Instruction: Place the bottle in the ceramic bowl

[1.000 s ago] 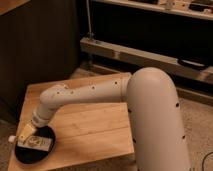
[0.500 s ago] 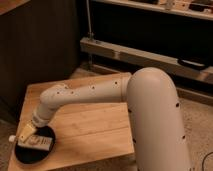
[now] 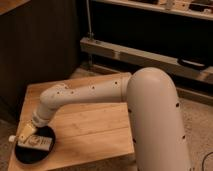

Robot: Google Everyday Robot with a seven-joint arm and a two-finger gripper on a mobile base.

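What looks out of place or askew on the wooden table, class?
The small cream-white bottle lies on its side in the shallow glossy black ceramic bowl, which sits at the very corner of the light wooden table. The gripper hangs just above it.

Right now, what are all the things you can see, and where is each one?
pale cream boxy bottle: one, cream-white, lying in the black bowl
shallow glossy black ceramic bowl: one, black, on the table's near corner at the picture's left
light wooden plank table: one, pale wood, under the bowl and arm
grey metal rail: one, grey, behind the table
dark wooden panel: one, dark brown, behind the table
white robot arm: one, white, reaching across the table
gripper: one, yellowish, over the bowl at the bottle
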